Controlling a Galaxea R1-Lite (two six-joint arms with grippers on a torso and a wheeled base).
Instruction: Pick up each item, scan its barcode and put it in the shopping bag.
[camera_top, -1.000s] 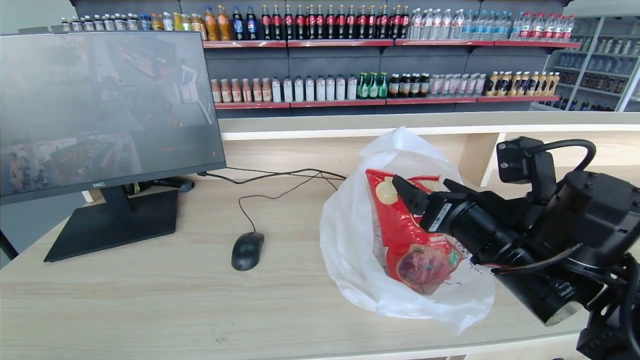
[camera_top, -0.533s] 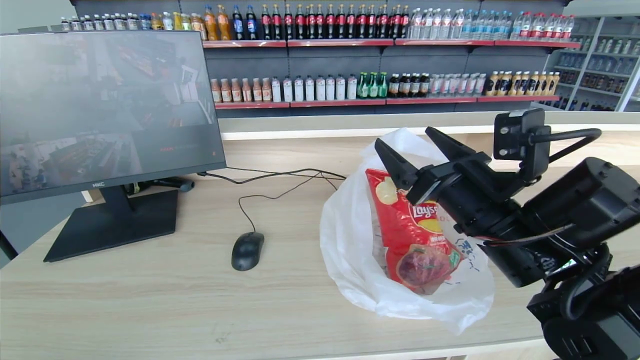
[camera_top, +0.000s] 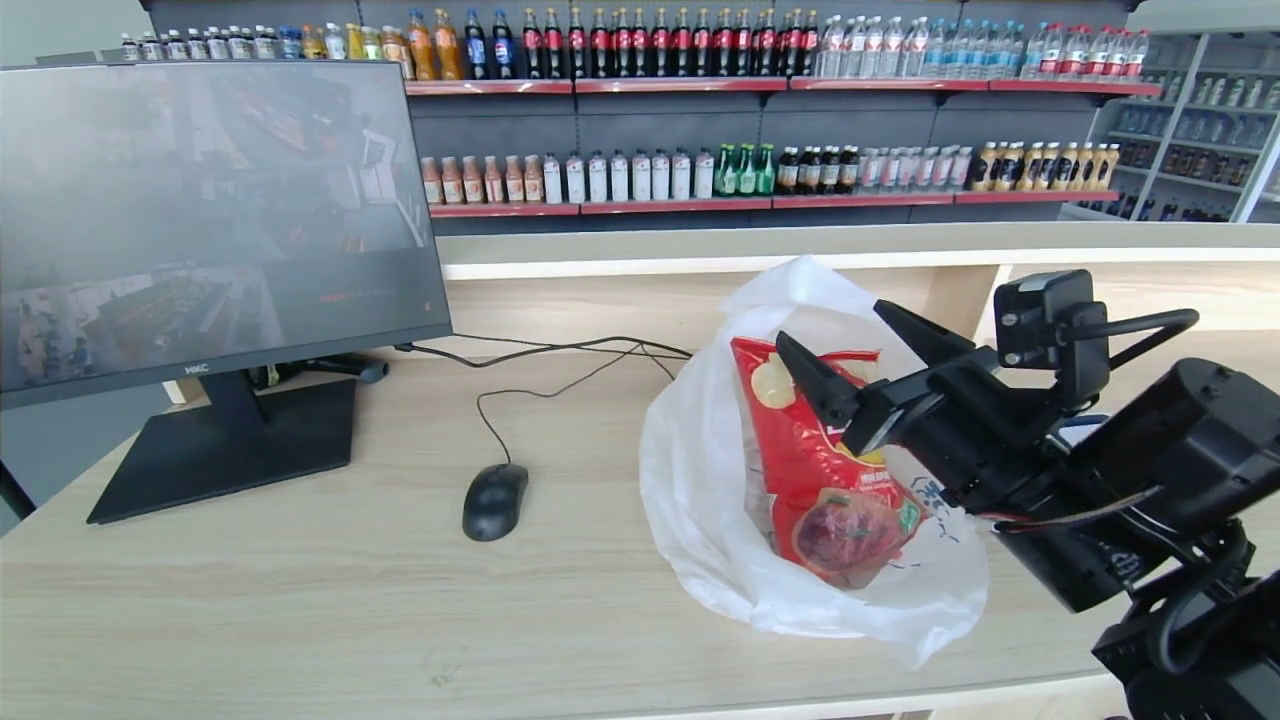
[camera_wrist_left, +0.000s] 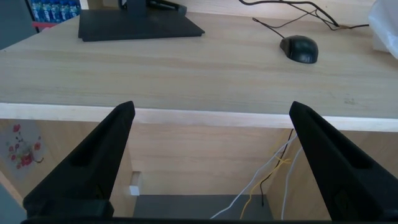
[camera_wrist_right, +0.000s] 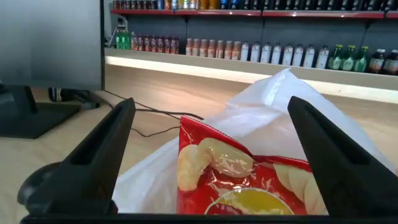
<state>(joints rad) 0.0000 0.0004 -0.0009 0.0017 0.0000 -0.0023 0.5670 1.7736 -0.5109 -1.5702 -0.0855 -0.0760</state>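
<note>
We are holding our right gripper (camera_top: 835, 325) just above the top of the shiny red crinkly chip bag (camera_top: 820, 480), with its two black fingers spread wide and pinching nothing. The chip bag is standing tilted inside the thin white plastic shopping bag (camera_top: 700, 470), on the right side of the pale wooden counter (camera_top: 300, 600). It looks to us like the chips are in, so we are thinking the job now is to pull away cleanly. We should be lifting straight up first, so a finger is not hooking the soft plastic and tipping the bag.

The shopping bag is sitting near the counter's near edge, so a tug could be sliding it off. A raised ledge is standing just behind it. The best open room is on the left, in front of the small black computer mouse (camera_top: 495, 500). Our left gripper (camera_wrist_left: 211, 107) is hanging just off the near edge, fingers spread too.
</note>
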